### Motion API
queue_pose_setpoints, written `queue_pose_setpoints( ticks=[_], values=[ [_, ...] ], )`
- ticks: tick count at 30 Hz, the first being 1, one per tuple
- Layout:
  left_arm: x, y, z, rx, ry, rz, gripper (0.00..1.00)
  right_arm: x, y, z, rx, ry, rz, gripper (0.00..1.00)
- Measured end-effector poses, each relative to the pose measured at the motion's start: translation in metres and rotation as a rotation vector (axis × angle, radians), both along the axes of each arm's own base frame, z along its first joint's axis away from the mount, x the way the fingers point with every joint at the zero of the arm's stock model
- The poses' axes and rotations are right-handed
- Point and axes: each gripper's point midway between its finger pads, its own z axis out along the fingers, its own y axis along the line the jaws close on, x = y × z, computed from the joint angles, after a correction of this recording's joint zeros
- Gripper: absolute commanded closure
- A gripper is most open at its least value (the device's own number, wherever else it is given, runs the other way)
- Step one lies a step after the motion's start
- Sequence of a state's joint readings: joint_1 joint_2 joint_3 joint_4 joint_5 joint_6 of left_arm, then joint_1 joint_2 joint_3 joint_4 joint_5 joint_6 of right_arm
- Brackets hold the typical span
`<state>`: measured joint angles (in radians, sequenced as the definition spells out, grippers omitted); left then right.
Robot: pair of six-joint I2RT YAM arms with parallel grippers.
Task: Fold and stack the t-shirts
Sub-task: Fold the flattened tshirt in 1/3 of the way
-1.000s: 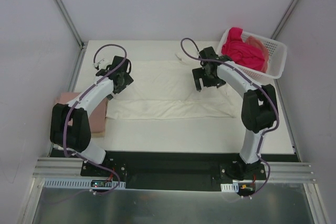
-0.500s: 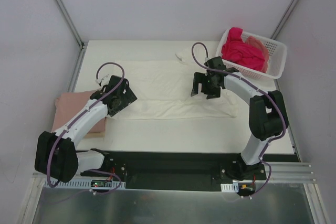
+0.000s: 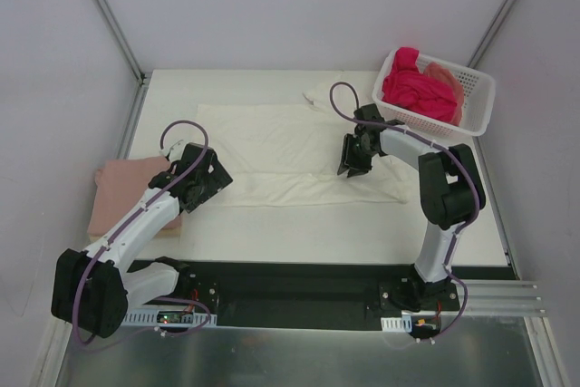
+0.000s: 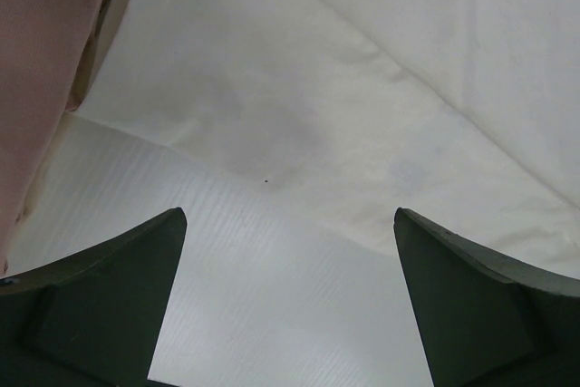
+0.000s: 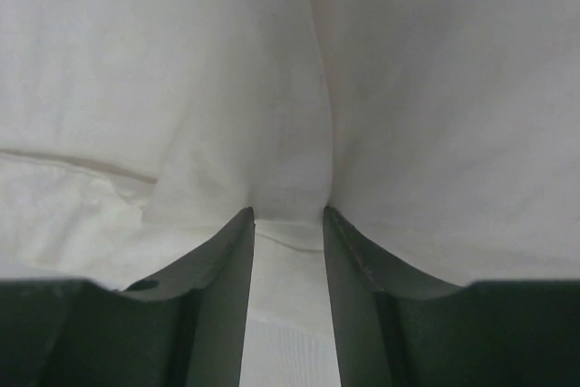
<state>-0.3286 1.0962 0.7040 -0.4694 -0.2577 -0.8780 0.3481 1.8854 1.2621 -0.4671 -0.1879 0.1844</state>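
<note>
The cream-white t-shirt (image 3: 272, 147) lies spread flat across the table, and in the left wrist view its near edge (image 4: 362, 133) crosses the table. My right gripper (image 3: 352, 165) is down on its right part, fingers drawn close and still closing, with no cloth pinched between the tips (image 5: 288, 215) yet. My left gripper (image 3: 213, 183) hangs open just above the shirt's near left corner, with bare table between its fingers (image 4: 290, 215). The dusty pink t-shirt (image 3: 122, 189) lies folded at the left edge, also at the left of the wrist view (image 4: 36, 61).
A white lattice basket (image 3: 480, 88) at the back right holds a magenta t-shirt (image 3: 417, 88) and a peach one (image 3: 449, 74). Grey walls and metal frame posts close in the table on three sides.
The right gripper dropped onto the cream shirt and began drawing its fingers together. The left arm swung back toward the near left corner of the shirt, staying open.
</note>
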Motion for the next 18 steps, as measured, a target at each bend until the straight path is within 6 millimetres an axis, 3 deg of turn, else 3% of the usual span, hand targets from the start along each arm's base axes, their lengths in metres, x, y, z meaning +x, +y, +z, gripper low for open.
queue_pose_setpoints(
  ticks=[1, 7, 14, 18],
  values=[
    [0.000, 0.000, 0.000, -0.001, -0.002, 0.001, 0.01, 0.000, 0.000, -0.001, -0.001, 0.004, -0.002, 0.65],
    [0.001, 0.000, 0.000, -0.002, -0.003, 0.002, 0.01, 0.000, 0.001, -0.003, 0.002, 0.010, -0.017, 0.99],
    [0.001, -0.001, 0.001, -0.004, -0.006, 0.004, 0.01, 0.009, 0.004, 0.002, 0.018, -0.021, -0.023, 1.00],
    [0.002, -0.001, 0.001, -0.006, -0.010, 0.005, 0.01, 0.034, 0.019, 0.020, 0.073, -0.087, -0.009, 1.00]
  ],
)
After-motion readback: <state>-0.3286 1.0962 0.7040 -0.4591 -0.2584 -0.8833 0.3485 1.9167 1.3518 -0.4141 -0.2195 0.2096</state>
